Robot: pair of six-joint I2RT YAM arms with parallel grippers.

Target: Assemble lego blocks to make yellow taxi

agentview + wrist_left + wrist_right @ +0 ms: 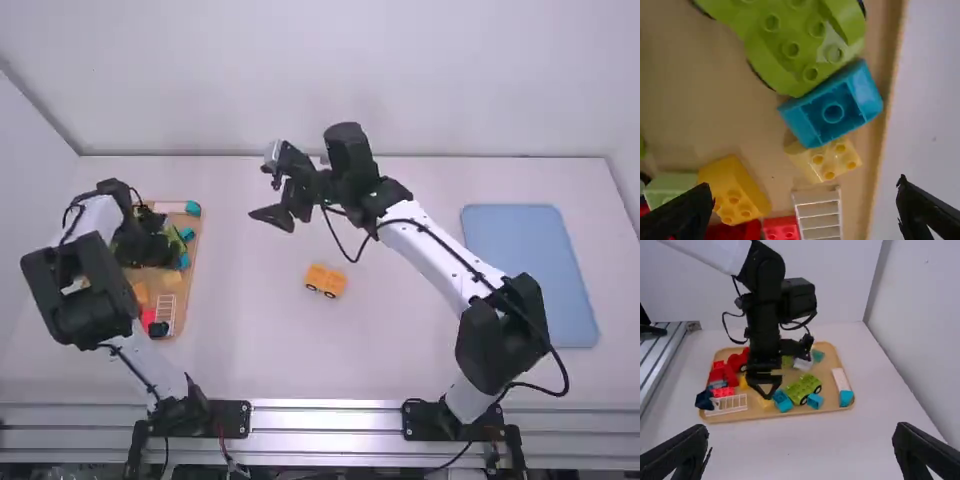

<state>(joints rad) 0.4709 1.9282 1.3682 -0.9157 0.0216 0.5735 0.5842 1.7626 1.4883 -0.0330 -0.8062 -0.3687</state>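
The left gripper (pixel 804 185) hung spread above the tray (pixel 705 110), nearer than the right to the pale yellow block (pixel 829 161) inside it, likely wanted next; that block's long axis lay aslant to the grip line. The right gripper (pixel 801 429) hung spread, right of the tray, as stood the wheeled yellow taxi base (pixel 326 280).

white links, bulky black joints

We are looking at a white table (pixel 250 350) that is holding a tan tray (pixel 185 298) of blocks (pixel 735 197) beneath the left gripper (pixel 150 245), a yellow toy car (pixel 326 280) nearside of the right gripper (pixel 268 192), and a blue mat (pixel 530 270) well to its right.
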